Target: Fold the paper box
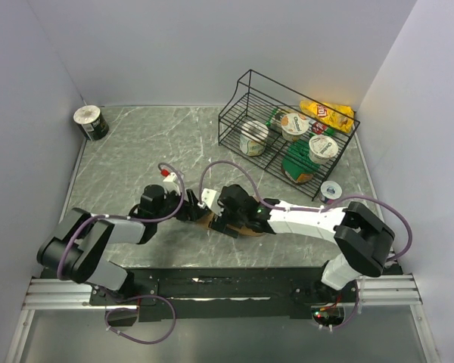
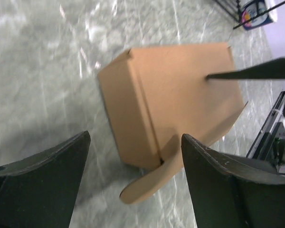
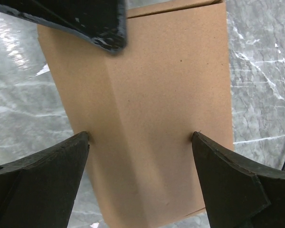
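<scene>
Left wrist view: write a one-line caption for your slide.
Open left gripper hovers over the folded paper box on the marble table, one rounded flap sticking out.

Marble table (image 1: 136,144) w/ paper box (image 2: 171,104), wire basket (image 1: 238,106), roll (image 1: 91,122)

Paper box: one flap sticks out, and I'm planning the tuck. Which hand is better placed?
Likely left: the loose flap lies between the left hand's open fingers; the right hand is over the paper box.

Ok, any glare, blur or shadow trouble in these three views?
Left wrist: bright glare streaks smear across the marble table, the paper box fairly sharp. Right wrist: box grain crisp, near jaws dark, slightly soft. Top external: even light, box mostly hidden under the arms.
</scene>
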Motion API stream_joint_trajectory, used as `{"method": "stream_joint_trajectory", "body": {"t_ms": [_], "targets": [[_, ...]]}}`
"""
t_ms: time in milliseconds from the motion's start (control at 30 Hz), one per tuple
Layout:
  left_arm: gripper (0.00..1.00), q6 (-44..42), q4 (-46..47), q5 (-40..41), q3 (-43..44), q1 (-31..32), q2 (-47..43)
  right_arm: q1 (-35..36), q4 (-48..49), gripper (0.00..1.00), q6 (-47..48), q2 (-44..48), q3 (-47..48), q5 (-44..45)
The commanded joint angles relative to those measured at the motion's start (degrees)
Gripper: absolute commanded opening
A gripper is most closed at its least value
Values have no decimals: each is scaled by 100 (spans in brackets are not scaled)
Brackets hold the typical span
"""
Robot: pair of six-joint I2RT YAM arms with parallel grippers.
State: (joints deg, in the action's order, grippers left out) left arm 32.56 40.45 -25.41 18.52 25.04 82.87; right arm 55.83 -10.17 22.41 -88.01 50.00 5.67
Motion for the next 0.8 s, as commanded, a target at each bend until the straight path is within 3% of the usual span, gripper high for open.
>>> {"method": "stream_joint_trajectory", "body": {"t_ms": [0,133,200,267,633,767], "targets": [[86,119,675,-193,345,-34,194,42,-3,92,61,-234,133,259],[93,198,675,-35,319,-165,37,42,77,86,-53,-260,80,434],[95,216,640,45,275,-297,-104,33,112,78,-88,-296,80,592],[95,225,622,71,231,-385,-218,33,173,67,-123,-313,54,750],[96,269,789,-69,-129,-763,-368,33,508,38,-185,-454,-43,1226],[98,216,816,-218,-147,-834,-394,33,368,41,-290,-402,53,1200]]}}
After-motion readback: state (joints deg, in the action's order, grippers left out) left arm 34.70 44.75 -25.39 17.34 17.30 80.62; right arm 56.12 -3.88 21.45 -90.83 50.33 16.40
